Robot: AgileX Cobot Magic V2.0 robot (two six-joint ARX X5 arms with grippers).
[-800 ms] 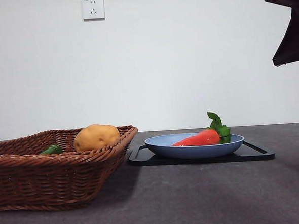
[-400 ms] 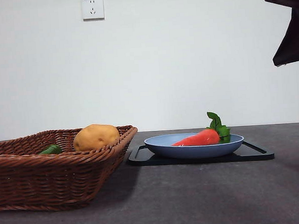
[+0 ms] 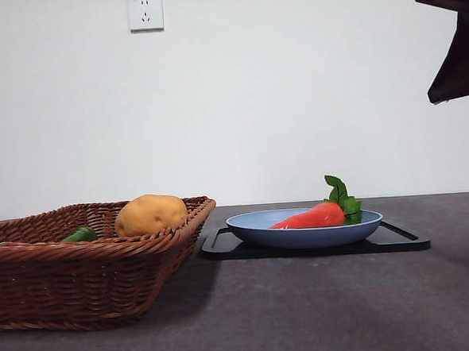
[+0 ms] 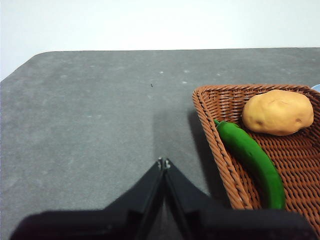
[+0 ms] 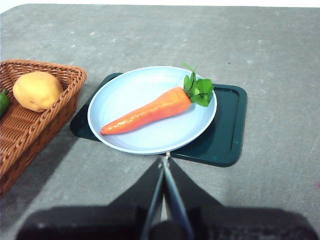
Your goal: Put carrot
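The carrot (image 5: 147,111), judged light, stiff and slippery, is lying on the plate (image 5: 120,142); mid-body grasping is being advised. Both end effectors, right (image 5: 164,156) and left (image 4: 163,162), are being held closed, empty.

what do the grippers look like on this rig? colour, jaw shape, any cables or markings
Both the left gripper and the right gripper are plain matte black: two flat jaws tapering to thin tips from a wide black body. No cables, labels or markings show.
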